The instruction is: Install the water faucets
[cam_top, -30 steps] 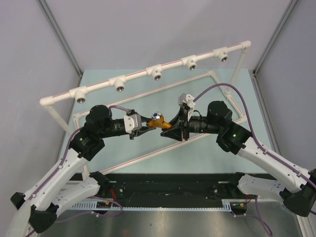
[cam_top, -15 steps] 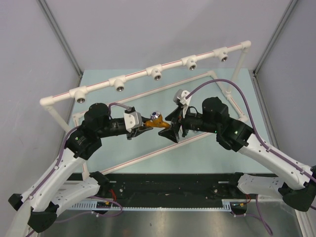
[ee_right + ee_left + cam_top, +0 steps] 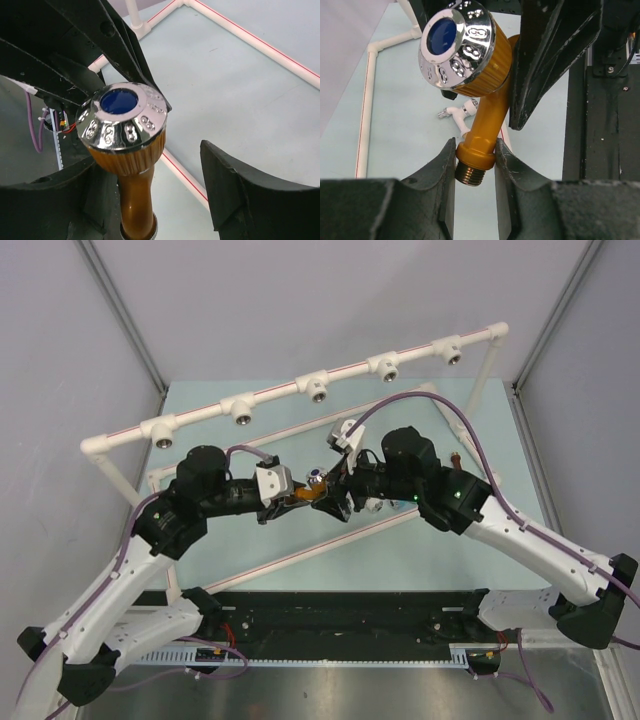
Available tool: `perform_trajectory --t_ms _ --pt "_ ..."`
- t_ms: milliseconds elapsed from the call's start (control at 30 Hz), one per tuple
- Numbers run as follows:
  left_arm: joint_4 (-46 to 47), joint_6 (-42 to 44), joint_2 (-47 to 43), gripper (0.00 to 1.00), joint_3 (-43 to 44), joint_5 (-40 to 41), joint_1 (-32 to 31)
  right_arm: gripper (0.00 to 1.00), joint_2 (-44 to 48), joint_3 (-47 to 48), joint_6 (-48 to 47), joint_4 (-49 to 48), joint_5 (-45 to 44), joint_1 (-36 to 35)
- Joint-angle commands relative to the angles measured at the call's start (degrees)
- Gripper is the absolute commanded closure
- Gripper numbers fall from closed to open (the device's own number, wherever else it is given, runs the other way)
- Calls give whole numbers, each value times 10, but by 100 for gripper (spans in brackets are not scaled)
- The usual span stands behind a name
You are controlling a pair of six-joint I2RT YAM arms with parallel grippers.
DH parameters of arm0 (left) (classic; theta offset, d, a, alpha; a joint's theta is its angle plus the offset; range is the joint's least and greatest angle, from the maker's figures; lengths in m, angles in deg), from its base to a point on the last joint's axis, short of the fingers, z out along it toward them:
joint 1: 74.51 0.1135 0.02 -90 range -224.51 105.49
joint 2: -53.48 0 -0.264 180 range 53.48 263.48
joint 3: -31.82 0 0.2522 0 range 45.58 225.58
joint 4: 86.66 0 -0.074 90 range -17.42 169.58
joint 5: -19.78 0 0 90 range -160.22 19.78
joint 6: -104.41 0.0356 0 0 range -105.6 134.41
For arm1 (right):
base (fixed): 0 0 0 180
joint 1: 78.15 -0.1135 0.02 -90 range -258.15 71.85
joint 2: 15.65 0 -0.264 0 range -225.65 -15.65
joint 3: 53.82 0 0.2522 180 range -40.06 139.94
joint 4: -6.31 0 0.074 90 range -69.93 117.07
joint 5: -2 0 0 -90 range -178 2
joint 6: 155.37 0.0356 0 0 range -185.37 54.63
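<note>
Right now this looks like a mid-air handover: both arms meet over the middle of the table (image 3: 400,560), on the near side of the pipe frame (image 3: 280,395), w/ the orange faucet (image 3: 489,107) between them. Left gripper (image 3: 475,152) is clamped on the faucet's neck just above the brass-coloured thread. The thread end pokes back towards its own wrist cam, & the chrome cap w/ blue centre points away. Right gripper (image 3: 150,162) has its fingers apart, straddling the cap end. One finger sits close to the orange body, the other is clear of it, so no pinch yet.

Left arm reaches in from the left, wrist pointing right. Right arm comes in from the right, wrist turned left. A white faucet (image 3: 456,111) lies on the table below.

Next, I'd guess: right closes on the body near the cap & left lets go, freeing the thread for a T-socket (image 3: 318,390) on the far rail. It needs a firm, square pinch before release, or the faucet drops.
</note>
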Motion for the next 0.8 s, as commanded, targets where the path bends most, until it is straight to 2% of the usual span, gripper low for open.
perform_trajectory --t_ms 0,133,200,233,300,333,433,533,567,633,667,733,767 --pt "-1 26 0 100 34 -14 -5 33 -11 41 -11 13 -15 -5" --pt "-8 27 6 100 37 -12 -5 41 -20 50 -9 21 -18 -8" --pt "-7 26 5 100 38 -12 -6 49 -23 52 -10 27 -20 -9" --pt "-7 26 5 100 40 -10 -5 57 -23 52 -9 29 -22 -8" --pt "-8 26 5 100 42 -4 -5 67 -22 52 -8 32 -27 -8" --pt "-8 26 5 100 42 -1 -6 79 -22 52 -4 33 -29 -8" --pt "-10 20 9 100 46 9 -6 100 -14 52 5 33 -30 -1" --pt "2 -8 9 69 59 37 -5 100 -6 52 11 42 -49 10" --pt "6 -23 10 53 71 44 -6 100 -2 50 25 50 -52 25" --pt "10 -34 15 41 89 63 -5 100 15 46 39 54 -52 43" --pt "9 -47 17 32 111 72 -6 100 23 42 55 51 -49 68" --pt "7 -58 31 23 137 107 -6 100 53 24 77 49 -49 93" --pt "2 -70 38 15 168 123 -6 100 63 15 86 49 -49 108"
